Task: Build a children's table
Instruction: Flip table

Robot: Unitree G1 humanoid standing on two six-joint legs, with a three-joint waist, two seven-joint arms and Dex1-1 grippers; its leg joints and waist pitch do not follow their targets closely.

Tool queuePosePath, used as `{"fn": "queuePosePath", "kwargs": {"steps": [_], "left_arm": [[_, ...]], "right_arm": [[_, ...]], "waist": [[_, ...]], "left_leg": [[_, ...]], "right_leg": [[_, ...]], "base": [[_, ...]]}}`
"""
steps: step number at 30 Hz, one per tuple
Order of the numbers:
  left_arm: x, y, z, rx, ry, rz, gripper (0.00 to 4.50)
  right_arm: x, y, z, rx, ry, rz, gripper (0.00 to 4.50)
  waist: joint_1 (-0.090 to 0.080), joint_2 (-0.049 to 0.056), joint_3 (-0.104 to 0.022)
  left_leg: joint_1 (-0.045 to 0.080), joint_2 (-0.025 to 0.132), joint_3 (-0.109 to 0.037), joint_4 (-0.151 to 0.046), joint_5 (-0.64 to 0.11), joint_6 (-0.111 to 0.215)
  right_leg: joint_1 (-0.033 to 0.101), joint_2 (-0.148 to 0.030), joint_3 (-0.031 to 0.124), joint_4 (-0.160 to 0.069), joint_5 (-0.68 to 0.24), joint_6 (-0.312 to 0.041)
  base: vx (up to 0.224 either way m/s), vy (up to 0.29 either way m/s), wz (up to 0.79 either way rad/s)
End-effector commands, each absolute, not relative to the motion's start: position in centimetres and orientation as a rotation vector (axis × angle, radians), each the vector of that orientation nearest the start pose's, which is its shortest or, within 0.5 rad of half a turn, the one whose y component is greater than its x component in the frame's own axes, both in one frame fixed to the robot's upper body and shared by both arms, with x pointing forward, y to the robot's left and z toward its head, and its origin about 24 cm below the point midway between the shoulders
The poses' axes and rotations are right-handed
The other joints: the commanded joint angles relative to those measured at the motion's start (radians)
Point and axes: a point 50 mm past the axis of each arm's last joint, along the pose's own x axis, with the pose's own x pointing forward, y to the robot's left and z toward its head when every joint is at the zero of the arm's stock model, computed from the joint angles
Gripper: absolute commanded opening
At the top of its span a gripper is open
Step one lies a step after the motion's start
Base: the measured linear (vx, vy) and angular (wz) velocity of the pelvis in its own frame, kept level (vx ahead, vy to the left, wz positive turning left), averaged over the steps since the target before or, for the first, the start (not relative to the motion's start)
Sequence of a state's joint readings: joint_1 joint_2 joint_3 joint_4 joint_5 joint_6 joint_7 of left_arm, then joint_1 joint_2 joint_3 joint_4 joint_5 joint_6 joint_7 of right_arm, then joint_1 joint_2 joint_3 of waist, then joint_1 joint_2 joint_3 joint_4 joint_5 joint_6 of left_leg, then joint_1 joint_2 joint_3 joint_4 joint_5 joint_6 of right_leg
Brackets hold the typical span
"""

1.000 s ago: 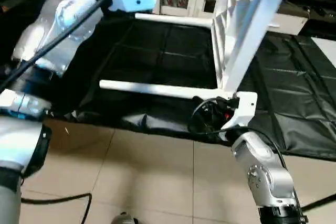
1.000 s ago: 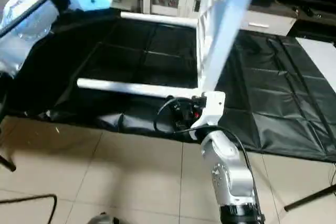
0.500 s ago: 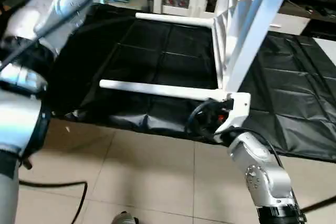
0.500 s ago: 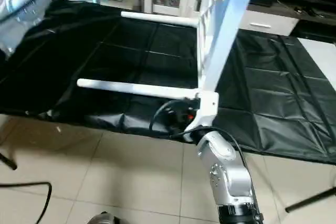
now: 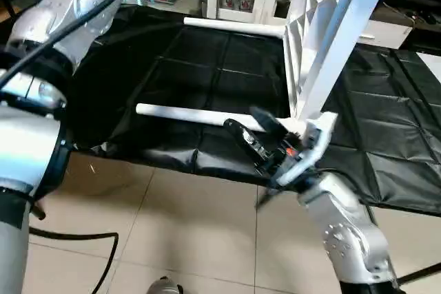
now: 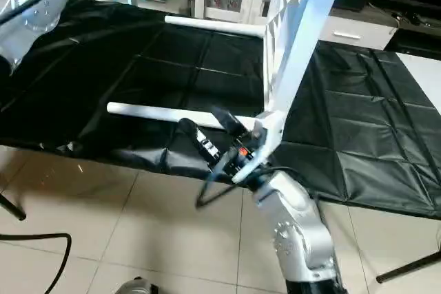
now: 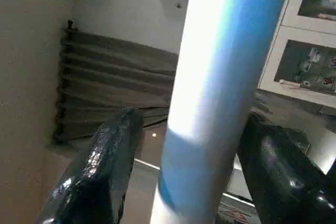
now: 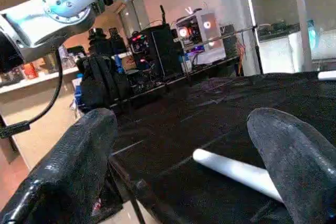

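Left wrist: fingers flanking leg

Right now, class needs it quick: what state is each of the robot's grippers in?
Left gripper: fingers either side of a white table leg, with gaps showing; grip cannot be told.
Right gripper: open, holding nothing, near the lying leg.

- The left arm reaches up and far on the left, its silver forearm raised.
- The left gripper has its black fingers on either side of a white tube.
- The right arm extends forward from the near right.
- The right gripper points left, fingers spread wide, holding nothing.
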State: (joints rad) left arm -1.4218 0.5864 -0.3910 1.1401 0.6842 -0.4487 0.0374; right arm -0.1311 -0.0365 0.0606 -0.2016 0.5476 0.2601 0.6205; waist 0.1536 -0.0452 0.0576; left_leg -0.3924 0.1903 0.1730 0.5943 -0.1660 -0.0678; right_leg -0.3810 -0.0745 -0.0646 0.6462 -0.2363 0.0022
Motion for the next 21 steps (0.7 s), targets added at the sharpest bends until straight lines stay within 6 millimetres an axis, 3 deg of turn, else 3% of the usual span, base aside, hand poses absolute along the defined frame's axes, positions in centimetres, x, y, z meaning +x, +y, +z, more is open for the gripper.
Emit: {"fn": "queuePosePath", "kwargs": {"steps": [1, 14, 21], "left_arm": [[40.94, 16.87, 31.96, 1.453, -0.607, -0.049, 2.73], [41.14, 17.29, 31.94, 1.411, -0.572, -0.042, 1.77], [41.45, 17.70, 31.61, 1.109, -0.522, -0.028, 1.64]], "right_arm": [[25.30, -9.62, 11.57, 0.444, -0.219, 0.866, 4.38], [25.35, -9.63, 11.36, 0.440, -0.218, 0.861, 4.38], [25.82, -9.94, 10.78, 0.433, -0.181, 0.809, 4.38]], "waist": [[0.002, 0.023, -0.072], [0.007, 0.021, -0.071], [0.017, 0.019, -0.072]], "left_leg": [[0.034, 0.049, -0.029, -0.072, -0.197, -0.043], [0.036, 0.051, -0.029, -0.072, -0.198, -0.038], [0.036, 0.048, -0.026, -0.068, -0.171, -0.029]], "right_leg": [[0.038, -0.085, 0.048, -0.062, 0.147, -0.164], [0.036, -0.085, 0.048, -0.062, 0.144, -0.165], [0.036, -0.085, 0.048, -0.059, 0.171, -0.180]], "base": [[0.000, 0.000, 0.00], [0.000, 0.000, 0.00], [0.000, 0.000, 0.00]]}}
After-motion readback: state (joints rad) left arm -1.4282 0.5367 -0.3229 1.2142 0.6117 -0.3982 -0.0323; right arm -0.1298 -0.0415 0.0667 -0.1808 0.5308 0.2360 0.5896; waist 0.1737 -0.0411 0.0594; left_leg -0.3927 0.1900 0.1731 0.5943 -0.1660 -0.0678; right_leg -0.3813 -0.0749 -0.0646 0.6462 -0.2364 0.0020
